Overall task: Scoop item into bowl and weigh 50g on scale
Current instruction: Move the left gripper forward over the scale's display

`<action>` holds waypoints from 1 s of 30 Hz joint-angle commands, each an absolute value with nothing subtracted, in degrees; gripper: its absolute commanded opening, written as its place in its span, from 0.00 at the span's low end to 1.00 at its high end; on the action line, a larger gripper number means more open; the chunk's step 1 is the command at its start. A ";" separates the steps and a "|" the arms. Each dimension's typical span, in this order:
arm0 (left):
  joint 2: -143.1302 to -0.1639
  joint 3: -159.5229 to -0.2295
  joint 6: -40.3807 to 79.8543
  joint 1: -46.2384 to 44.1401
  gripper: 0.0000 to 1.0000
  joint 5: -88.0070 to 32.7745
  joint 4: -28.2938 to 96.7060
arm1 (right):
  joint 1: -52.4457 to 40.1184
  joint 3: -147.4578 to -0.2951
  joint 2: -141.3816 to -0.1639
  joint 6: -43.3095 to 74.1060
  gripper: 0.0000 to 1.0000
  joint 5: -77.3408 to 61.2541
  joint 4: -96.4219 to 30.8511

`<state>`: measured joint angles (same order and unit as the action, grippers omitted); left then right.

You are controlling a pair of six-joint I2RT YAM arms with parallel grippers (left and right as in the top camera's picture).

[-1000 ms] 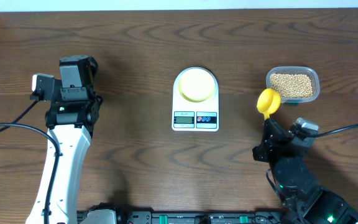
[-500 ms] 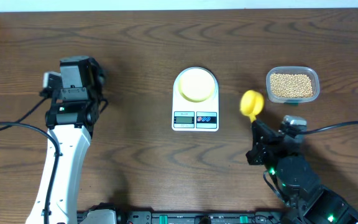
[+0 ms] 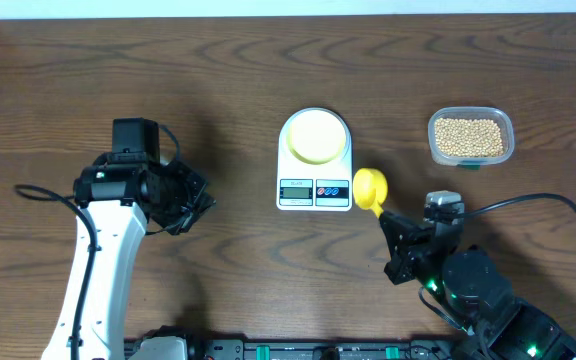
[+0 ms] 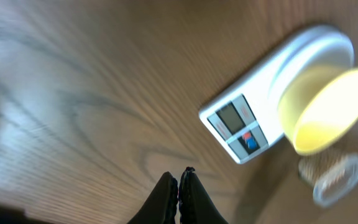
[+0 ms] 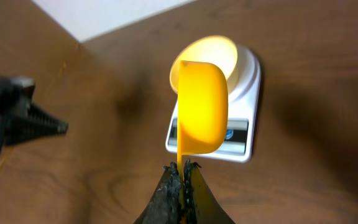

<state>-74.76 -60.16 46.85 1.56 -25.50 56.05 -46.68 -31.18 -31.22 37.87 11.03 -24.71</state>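
The white scale (image 3: 314, 190) sits at the table's middle with the pale yellow bowl (image 3: 316, 136) on its platform. The beans (image 3: 469, 136) fill a clear tub at the right. My right gripper (image 3: 390, 222) is shut on the handle of a bright yellow measuring spoon (image 3: 370, 186), whose head hangs just off the scale's right front corner. In the right wrist view the spoon (image 5: 201, 106) rises from my right gripper (image 5: 182, 168) in front of the bowl (image 5: 219, 53); its contents are hidden. My left gripper (image 3: 198, 200) (image 4: 179, 177) is shut and empty, left of the scale (image 4: 244, 121).
The clear plastic tub (image 3: 505, 128) stands at the right, behind my right arm. Cables trail off both arms toward the table's front edge. Bare wood lies between my left gripper and the scale.
My right gripper has carried the spoon leftward from beside the tub to the scale's right side. My left wrist has turned toward the scale, and its jaws have closed.
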 commanded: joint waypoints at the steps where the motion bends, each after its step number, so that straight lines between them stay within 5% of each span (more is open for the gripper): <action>1: -72.99 -59.90 40.49 -2.09 0.07 -28.51 54.06 | -46.33 -32.36 -30.92 36.80 0.01 8.40 -26.13; 5: -70.50 -59.90 39.57 -9.10 0.07 -26.61 48.21 | -46.33 -32.36 -30.92 36.77 0.01 8.43 -27.49; 17: -68.47 -59.90 44.80 -32.36 0.07 4.58 44.27 | -46.33 -32.34 -30.92 36.77 0.01 8.82 -29.61; 30: -73.80 -59.88 45.12 -35.35 0.07 9.21 44.23 | -46.33 -32.08 -31.14 36.73 0.01 17.54 -30.57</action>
